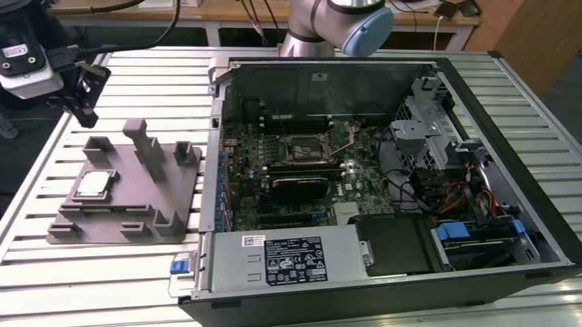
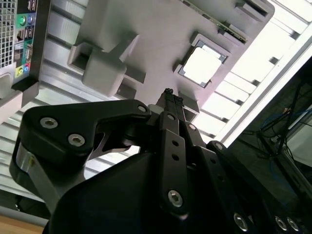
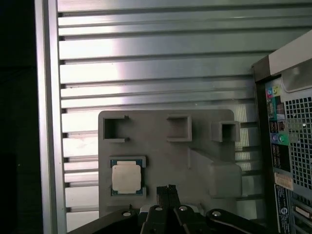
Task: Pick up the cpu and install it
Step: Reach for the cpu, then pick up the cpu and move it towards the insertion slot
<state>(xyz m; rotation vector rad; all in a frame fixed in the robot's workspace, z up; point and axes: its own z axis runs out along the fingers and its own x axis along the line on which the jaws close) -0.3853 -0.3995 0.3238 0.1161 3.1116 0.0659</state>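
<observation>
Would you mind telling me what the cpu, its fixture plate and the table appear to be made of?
The cpu has a pale, shiny silver top, likely metal, with a darker rim. The fixture plate is uniform matte grey with no glare, probably plastic. The table is bright, grooved and reflective, apparently metal, perhaps aluminium.

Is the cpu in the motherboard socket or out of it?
Out. The cpu lies flat in a recess of the grey fixture plate, beside the computer case.

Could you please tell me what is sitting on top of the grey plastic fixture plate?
A small, square, silver-topped cpu lies flat in a recess of the grey plastic fixture plate. The recess floor beneath it is covered.
</observation>
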